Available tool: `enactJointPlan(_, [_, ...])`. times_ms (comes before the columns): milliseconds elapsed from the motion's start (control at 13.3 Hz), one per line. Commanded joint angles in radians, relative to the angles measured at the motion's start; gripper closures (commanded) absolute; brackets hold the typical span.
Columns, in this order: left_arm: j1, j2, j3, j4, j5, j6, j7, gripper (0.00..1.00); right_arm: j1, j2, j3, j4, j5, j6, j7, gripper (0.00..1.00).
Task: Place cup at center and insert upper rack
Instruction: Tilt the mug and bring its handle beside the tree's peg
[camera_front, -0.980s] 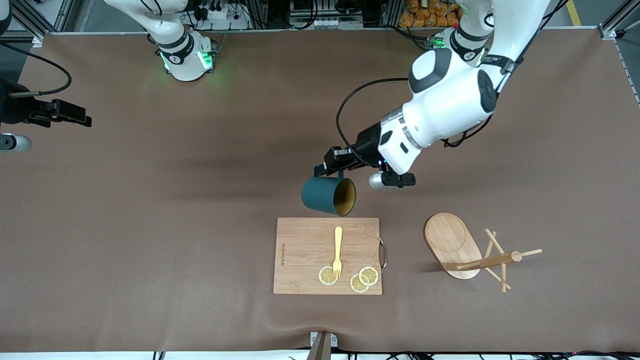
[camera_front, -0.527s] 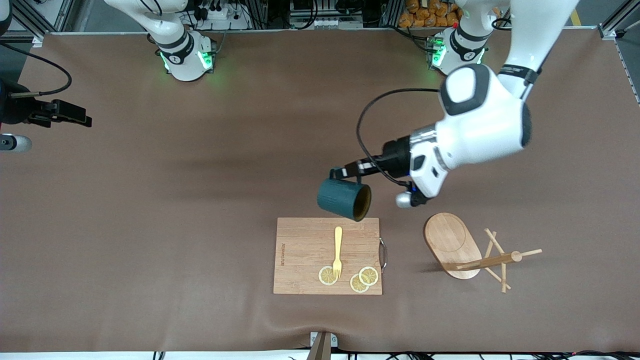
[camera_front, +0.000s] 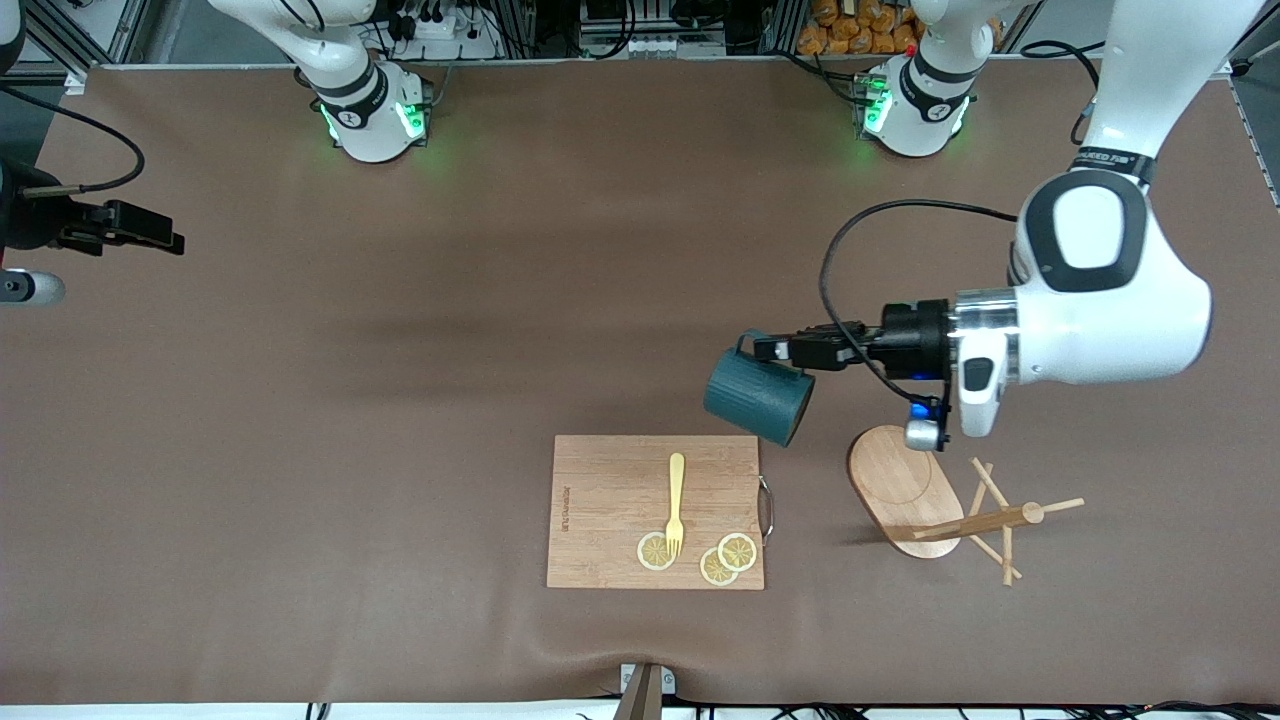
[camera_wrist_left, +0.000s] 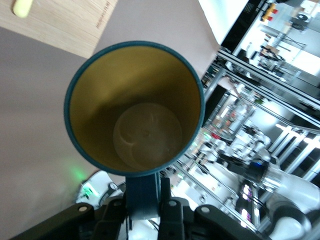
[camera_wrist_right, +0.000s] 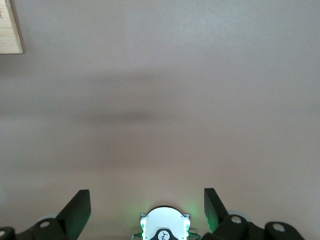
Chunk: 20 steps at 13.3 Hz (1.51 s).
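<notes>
The left hand pinches the cup by its handle, carrying it sideways above the bench toward the upper rack, presumably for pegging; the right hand waits spread.

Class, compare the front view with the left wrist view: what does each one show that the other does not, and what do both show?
Only the front view shows the mug stand standing upright, the fork and lemon slices on the board, and the right gripper waiting over the table's edge.

Only the left wrist view shows the cup's empty yellowish inside.

Both show the left gripper shut on the cup's handle, and the cutting board.
</notes>
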Motion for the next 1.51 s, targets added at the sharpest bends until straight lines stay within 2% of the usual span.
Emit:
enactJointPlan(0, [0.075, 0.023, -0.018, 0.017, -0.082, -0.1, 0.041, 1.0, -0.003, -0.002, 0.005, -0.002, 0.005, 0.003, 0.014, 0.0])
enactJointPlan(603, [0.239, 0.152, -0.016, 0.017, -0.277, -0.316, 0.113, 1.0, -0.003, 0.003, 0.005, -0.002, 0.005, 0.003, 0.014, 0.0])
enactJointPlan(904, [0.29, 0.234, -0.014, 0.017, -0.304, -0.413, 0.128, 1.0, -0.003, 0.004, 0.005, -0.002, 0.006, 0.003, 0.014, 0.0])
enactJointPlan(1432, [0.368, 0.265, -0.002, 0.009, -0.315, -0.51, 0.114, 1.0, -0.003, 0.009, 0.005, -0.002, 0.006, 0.006, 0.014, 0.0])
